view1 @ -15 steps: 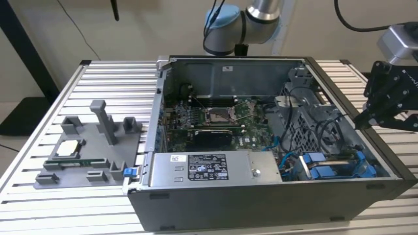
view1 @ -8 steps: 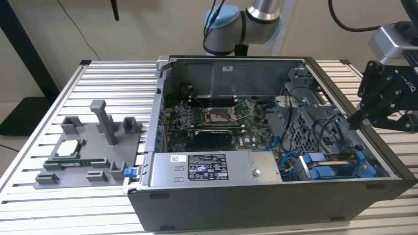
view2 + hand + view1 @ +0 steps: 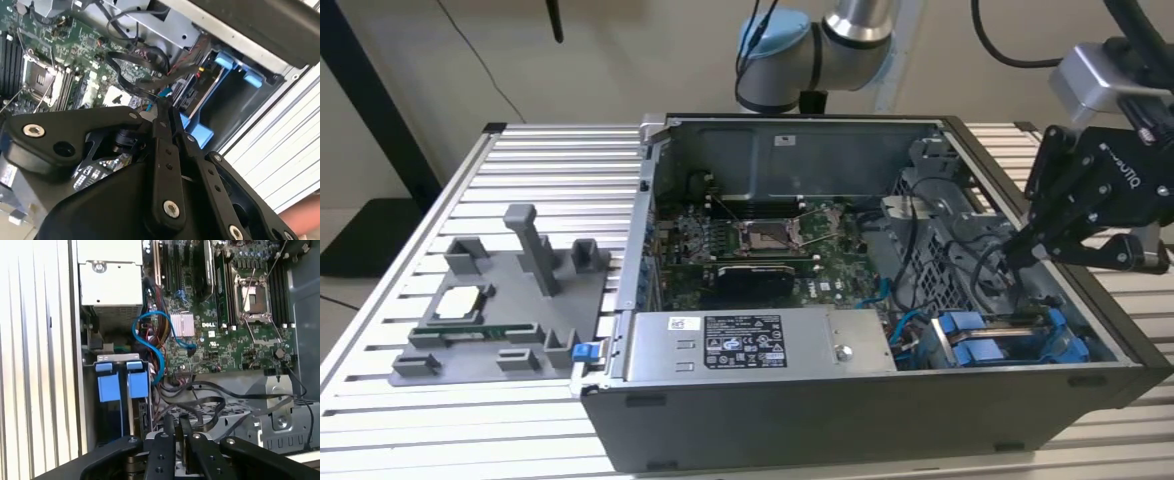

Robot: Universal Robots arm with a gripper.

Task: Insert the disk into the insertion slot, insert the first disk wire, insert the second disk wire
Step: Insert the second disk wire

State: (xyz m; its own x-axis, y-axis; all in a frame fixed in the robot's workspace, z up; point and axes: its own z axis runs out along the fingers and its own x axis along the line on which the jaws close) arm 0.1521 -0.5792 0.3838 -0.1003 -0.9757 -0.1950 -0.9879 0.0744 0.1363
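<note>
I've got a slatted aluminium table [image 3: 494, 430] here. Sitting on it: the open computer case [image 3: 854, 410] and, toward the exterior view's left, a grey parts fixture [image 3: 500, 300].

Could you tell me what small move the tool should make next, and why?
Probably a short descent toward the loose black cable. The tool hangs just above it inside the case, beside the blue carriers already seated in the drive cage, so a wire looks nearest to hand.

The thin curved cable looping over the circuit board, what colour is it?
Light blue cable, clearest in the first wrist view.
</note>
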